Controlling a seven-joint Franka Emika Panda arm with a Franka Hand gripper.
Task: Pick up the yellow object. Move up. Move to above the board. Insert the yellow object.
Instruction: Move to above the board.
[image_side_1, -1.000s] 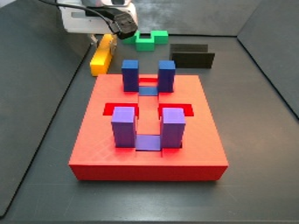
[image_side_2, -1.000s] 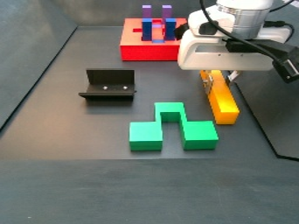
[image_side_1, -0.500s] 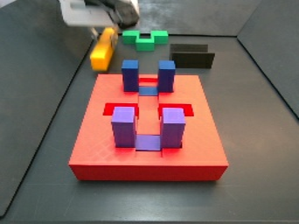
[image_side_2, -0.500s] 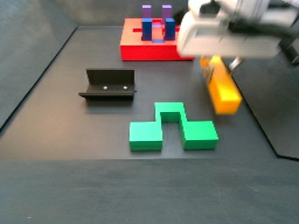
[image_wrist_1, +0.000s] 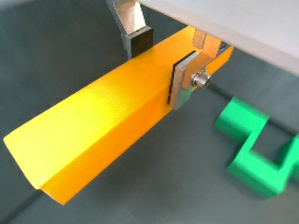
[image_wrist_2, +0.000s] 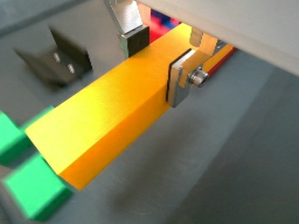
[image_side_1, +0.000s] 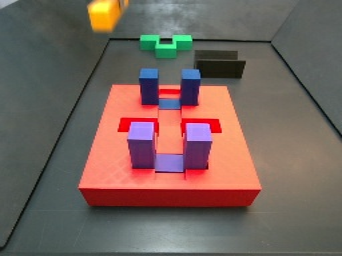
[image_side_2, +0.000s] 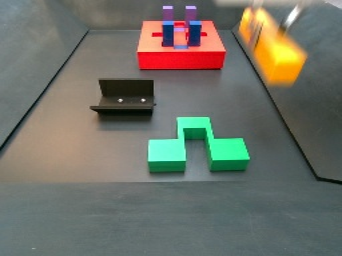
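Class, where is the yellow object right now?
The yellow object is clamped between the gripper's fingers in both wrist views, lifted off the floor, with the green block below.

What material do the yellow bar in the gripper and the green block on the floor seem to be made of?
Yellow bar, clamped in the gripper: probably smooth plastic; uniform colour, soft sheen, crisp edges. Green block: likely similar matte plastic; flat even colour, though painted wood is possible.

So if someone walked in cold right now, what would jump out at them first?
Probably the yellow bar, clamped near its middle between the end effector's silver fingers and lifted clear of the floor, blurred high in both side views. Next the big red board with its upright blue and purple blocks, then the green notched block on the floor beside the dark fixture.
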